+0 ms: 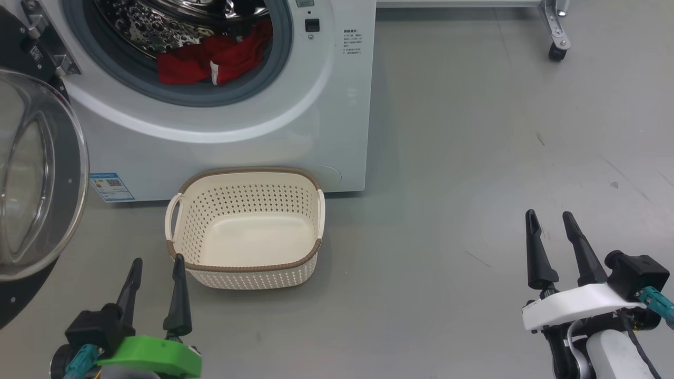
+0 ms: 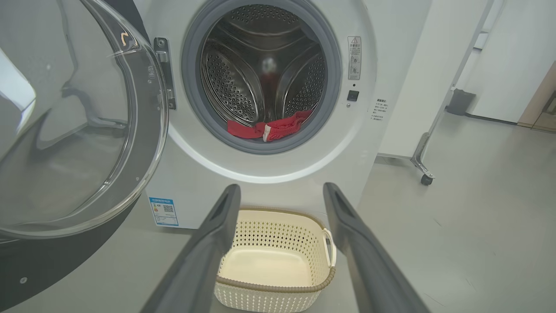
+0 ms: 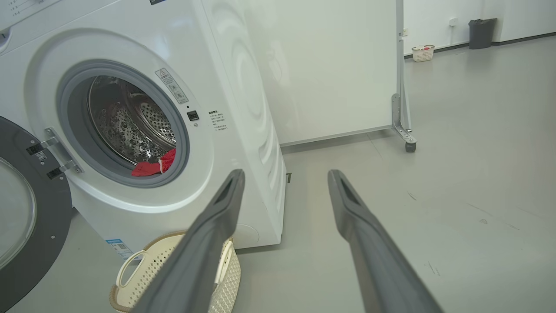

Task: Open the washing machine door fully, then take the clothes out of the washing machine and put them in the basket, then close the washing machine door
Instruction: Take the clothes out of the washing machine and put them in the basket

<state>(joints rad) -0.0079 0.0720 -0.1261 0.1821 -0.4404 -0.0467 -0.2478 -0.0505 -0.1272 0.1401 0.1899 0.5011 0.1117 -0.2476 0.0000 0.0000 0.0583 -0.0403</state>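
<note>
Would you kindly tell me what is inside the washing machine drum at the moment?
Red clothes with white trim lie at the front of the drum, by the grey gasket. The rest of the steel looks bare; anything beneath the heap is hidden.

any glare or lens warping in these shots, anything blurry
Head view: even light, pale reflections on the round black-rimmed glass door. Left wrist view: wide-angle bulges that door; the bright red clothes look sharp. Right wrist view: the big white washing machine looks tilted.

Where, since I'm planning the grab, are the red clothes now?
Head view, upper left: the bright red fabric clothes lie at the front bottom of the perforated steel drum in the white washing machine, above the cream plastic basket.
</note>
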